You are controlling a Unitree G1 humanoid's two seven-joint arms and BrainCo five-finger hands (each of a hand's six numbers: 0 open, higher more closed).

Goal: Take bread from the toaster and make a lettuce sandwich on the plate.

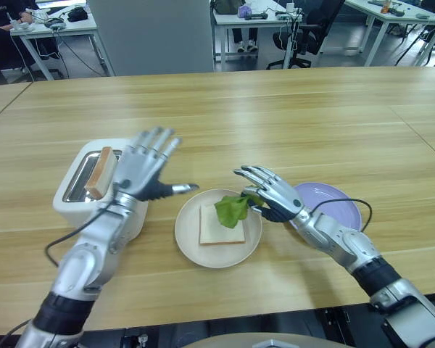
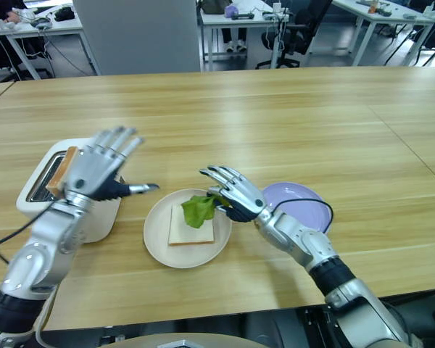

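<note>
Cream round plate holds a square white bread slice. Right hand at plate's 2 o'clock, fingertips pinching green lettuce leaf over the slice's top corner. White toaster at plate's 9 o'clock, toast slice upright in slot. Left hand beside it, fingers spread, empty. Lilac plate at 3 o'clock.

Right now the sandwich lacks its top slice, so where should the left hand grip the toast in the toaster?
Pinch the toast by its raised upper half, fingers across its flat faces, coming from above: it stands on edge in the toaster slot, lower part hidden. The open left hand is beside it.
</note>
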